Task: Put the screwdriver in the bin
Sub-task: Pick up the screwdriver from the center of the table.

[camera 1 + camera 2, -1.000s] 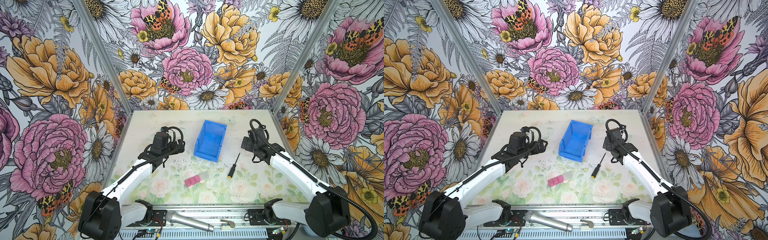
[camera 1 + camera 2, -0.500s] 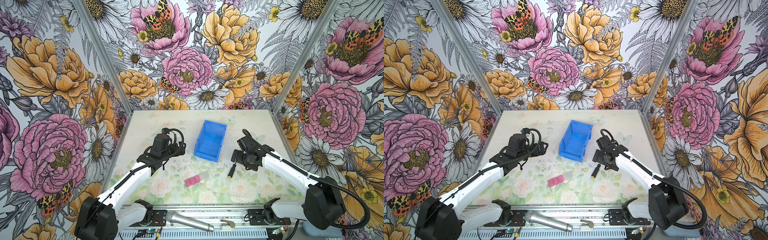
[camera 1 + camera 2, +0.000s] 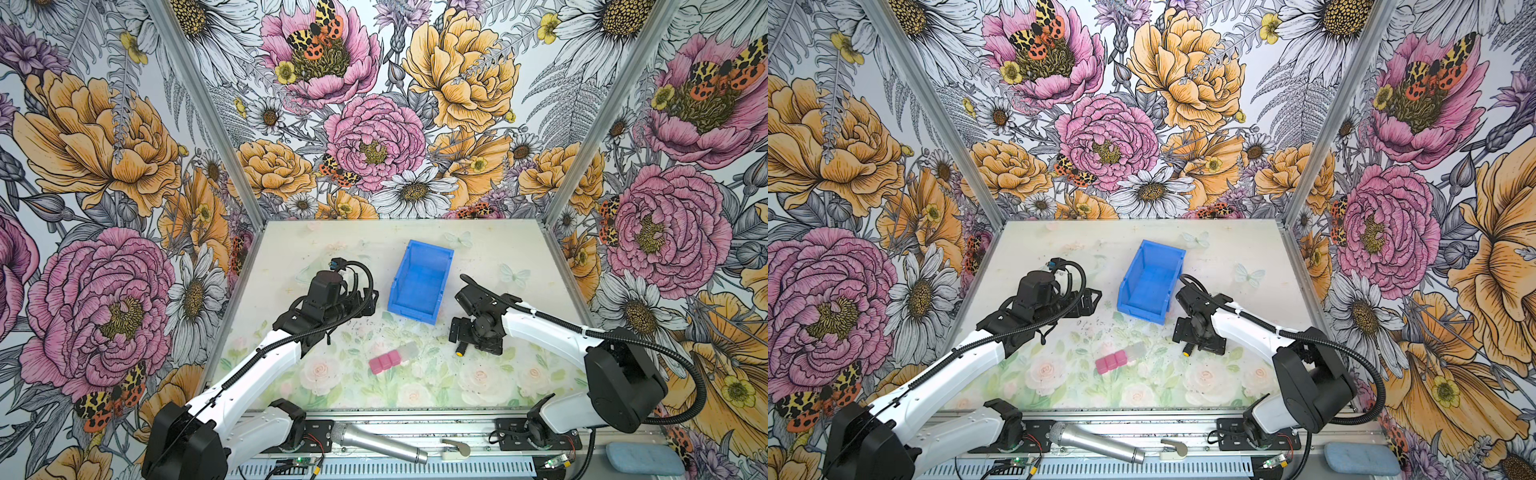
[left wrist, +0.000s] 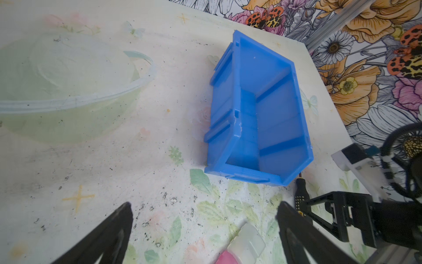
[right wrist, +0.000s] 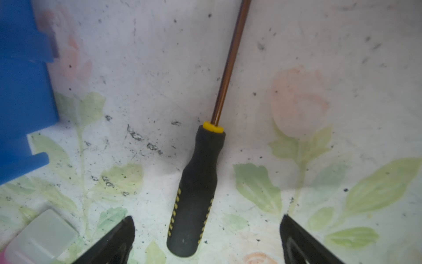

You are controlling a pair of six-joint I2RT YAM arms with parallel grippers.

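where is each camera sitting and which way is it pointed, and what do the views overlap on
Top views: high over the table's front edge, looking down at the bin; the left arm and right arm show whole.
Left wrist: on the left arm, low, facing the bin; the open left gripper fingers show.
Right wrist: on the right arm, close above the screwdriver, pointing down; the open right gripper fingertips flank its handle.
Shared: both wrist views catch the screwdriver and bin.

The right pincer (image 5: 206, 218) (jaws wide) has swung down over the screwdriver (image 5: 196, 189).
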